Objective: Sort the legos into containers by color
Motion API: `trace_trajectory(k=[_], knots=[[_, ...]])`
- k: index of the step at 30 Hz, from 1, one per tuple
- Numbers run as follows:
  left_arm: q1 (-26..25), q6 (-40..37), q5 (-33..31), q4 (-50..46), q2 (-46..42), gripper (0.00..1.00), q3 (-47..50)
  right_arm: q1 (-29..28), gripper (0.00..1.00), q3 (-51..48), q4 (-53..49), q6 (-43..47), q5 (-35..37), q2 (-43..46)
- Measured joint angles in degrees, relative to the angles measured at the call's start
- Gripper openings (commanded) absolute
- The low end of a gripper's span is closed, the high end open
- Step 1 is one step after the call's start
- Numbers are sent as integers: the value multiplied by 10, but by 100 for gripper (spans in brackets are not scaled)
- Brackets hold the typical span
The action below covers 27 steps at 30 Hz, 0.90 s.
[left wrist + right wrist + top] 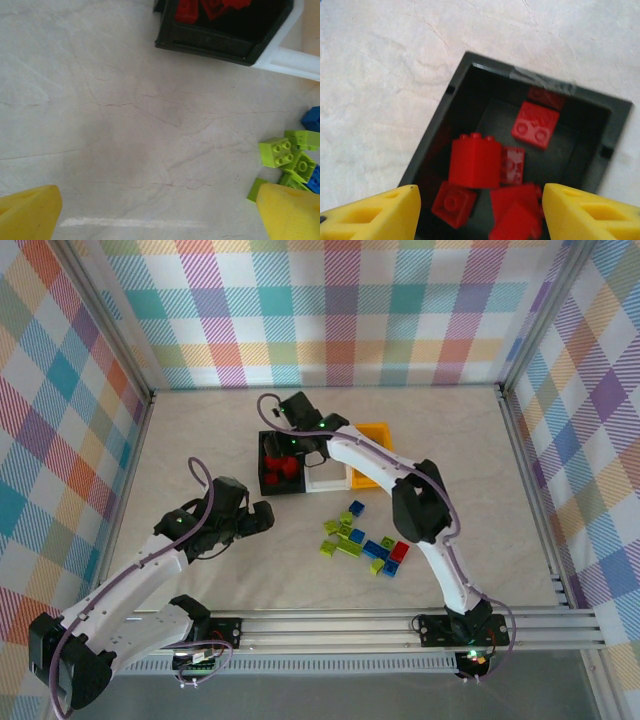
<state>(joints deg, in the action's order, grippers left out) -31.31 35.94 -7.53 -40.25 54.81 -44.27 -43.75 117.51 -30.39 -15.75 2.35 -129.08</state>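
From above, the left gripper (262,517) is hovering over the bare table (200,440) with its fingers apart, left of the loose bricks. The right gripper (292,452) is hanging over the black bin (266,486), where red bricks (284,470) are lying. The white bin (328,481) is touching the black bin's right side, and the orange bin (378,430) is sitting just right of the white one. Nearer the arms, green bricks (348,545) and blue bricks (374,548) are lying in a loose cluster, with one red brick (399,552) at its right end.

In the left wrist view, the yellow fingers (27,212) are standing wide apart over the table. The green bricks are lying just beside the right finger, and the black and white bins are showing at the top.

In the right wrist view, the yellow fingers (375,210) are spread wide above the black bin and gripping nothing. The red bricks are lying jumbled inside it, one taller block standing upright.
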Motion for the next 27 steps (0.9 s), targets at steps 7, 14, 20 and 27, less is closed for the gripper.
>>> trace_trajectory(k=[7, 14, 20, 27], knots=[[-35, -24, 37, 34, 80, 94, -16, 0, 68, -255, 77, -23, 4, 231], [-147, -57, 56, 76, 249, 81, -88, 5, 71, -488, 111, -48, 26, 413], [-212, -84, 61, 89, 389, 73, -145, 18, 72, -608, 107, -69, 44, 518], [-236, -108, 44, 73, 473, 64, -205, 43, 72, -654, 108, -85, 64, 599]])
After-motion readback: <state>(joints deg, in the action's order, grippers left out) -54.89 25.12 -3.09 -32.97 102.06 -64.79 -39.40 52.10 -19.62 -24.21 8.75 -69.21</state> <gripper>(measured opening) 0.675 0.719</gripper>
